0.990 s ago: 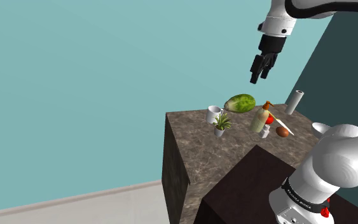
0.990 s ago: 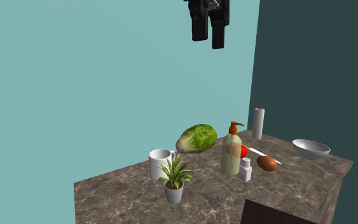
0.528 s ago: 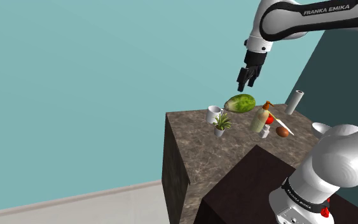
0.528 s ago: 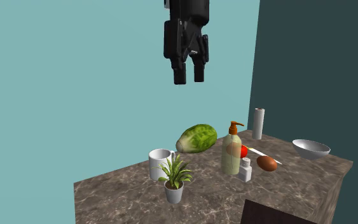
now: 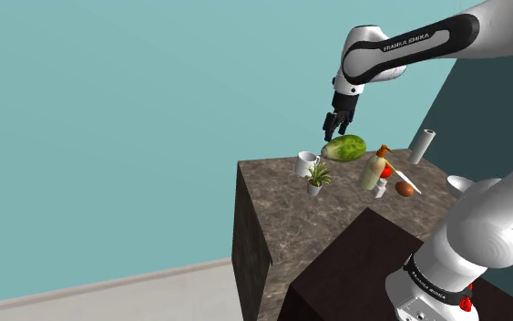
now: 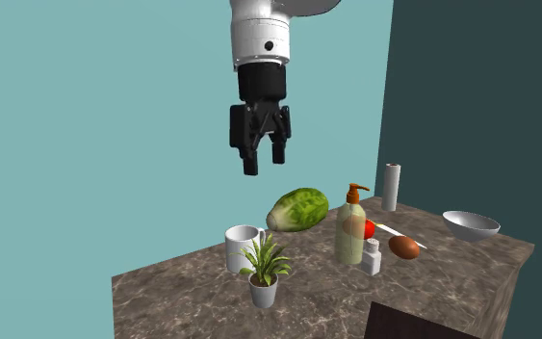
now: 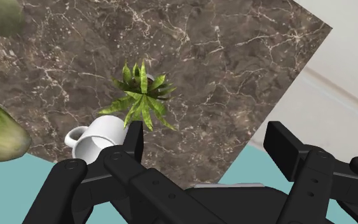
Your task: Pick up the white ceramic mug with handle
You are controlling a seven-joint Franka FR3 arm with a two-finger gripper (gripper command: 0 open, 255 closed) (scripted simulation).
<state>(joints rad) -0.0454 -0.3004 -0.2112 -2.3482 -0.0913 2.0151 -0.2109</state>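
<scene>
One potted plant [image 6: 264, 270] is noted nearest on the desk [image 6: 471, 274]. Just behind it stands the white mug [image 6: 243, 247], near the desk's far edge. Well above the mug the tool [image 6: 264, 162] hangs released and empty. Approach is judged in hand. A descent onto the mug, clear of the leaves, is called for.

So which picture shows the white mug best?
The second exterior view: the mug stands side-on and near, the plant covering one edge. The shoulder view shows it small, far off. The wrist view shows it from above, handle out, partly behind a pincer finger.
</scene>
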